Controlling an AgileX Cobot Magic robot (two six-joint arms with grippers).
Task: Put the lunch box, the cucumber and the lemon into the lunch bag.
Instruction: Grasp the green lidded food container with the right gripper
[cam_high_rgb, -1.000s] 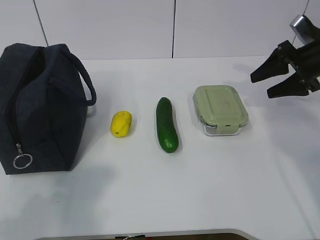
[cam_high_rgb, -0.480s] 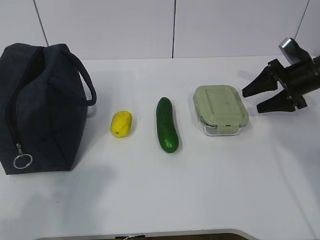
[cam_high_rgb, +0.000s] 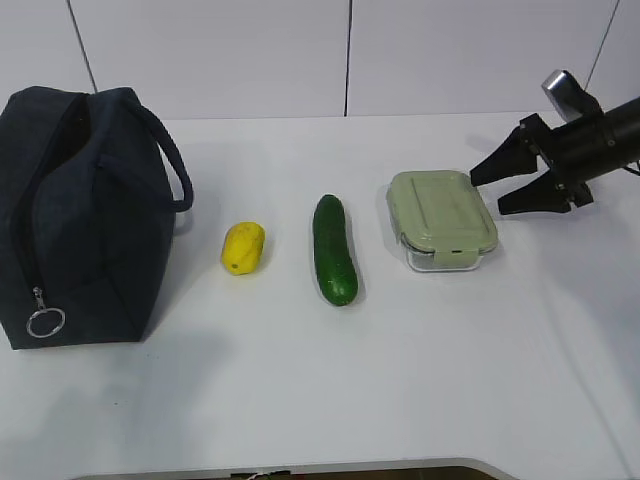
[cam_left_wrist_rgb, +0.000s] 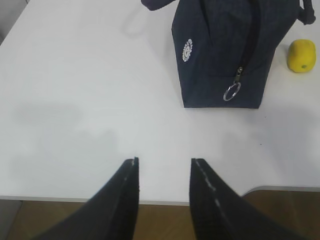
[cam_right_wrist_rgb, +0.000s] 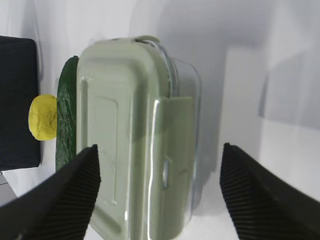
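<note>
The lunch box (cam_high_rgb: 441, 217), clear with a sage-green clip lid, lies flat on the white table right of centre. My right gripper (cam_high_rgb: 486, 188) hangs open just off its right end, fingers spread wide and pointing left; the right wrist view has the lunch box (cam_right_wrist_rgb: 135, 135) filling the space ahead of my right gripper (cam_right_wrist_rgb: 159, 150). Left of the box lies the dark green cucumber (cam_high_rgb: 334, 249), then the yellow lemon (cam_high_rgb: 243, 247). The navy lunch bag (cam_high_rgb: 80, 215) stands at far left, its zipper with a ring pull. My left gripper (cam_left_wrist_rgb: 164, 161) is open over the table's front edge, empty.
The white table (cam_high_rgb: 330, 390) ends in a front edge near the bottom of the exterior view. A white wall runs behind the table. In the left wrist view the lunch bag (cam_left_wrist_rgb: 225, 47) shows a round white logo, with the lemon (cam_left_wrist_rgb: 301, 55) beside it.
My right gripper has come down and leftward, from the far right edge to just beside the lunch box's right end. Nothing on the table has moved.
</note>
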